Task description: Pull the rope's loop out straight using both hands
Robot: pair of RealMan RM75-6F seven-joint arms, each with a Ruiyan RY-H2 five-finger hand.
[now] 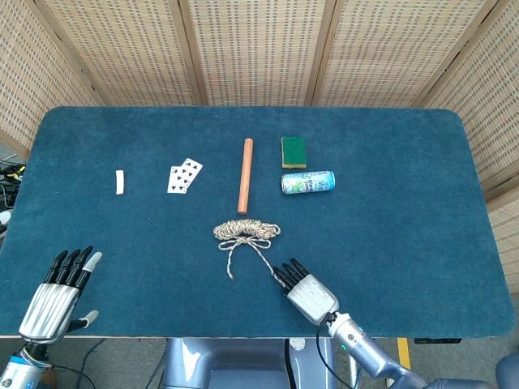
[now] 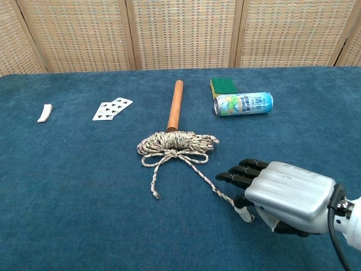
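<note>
A speckled rope lies mid-table as a coiled bundle tied with a bow, and two loose tails trail toward me. My right hand lies flat by the end of the right tail, fingers stretched out toward the bow. Its thumb and index finger hold the tail near its tip. In the head view the right hand sits near the table's front edge, just right of that tail. My left hand hovers at the front left corner, fingers straight and apart, far from the rope.
A wooden dowel lies just behind the rope. A green sponge and a drink can on its side are behind to the right. Playing cards and a small white piece lie to the left.
</note>
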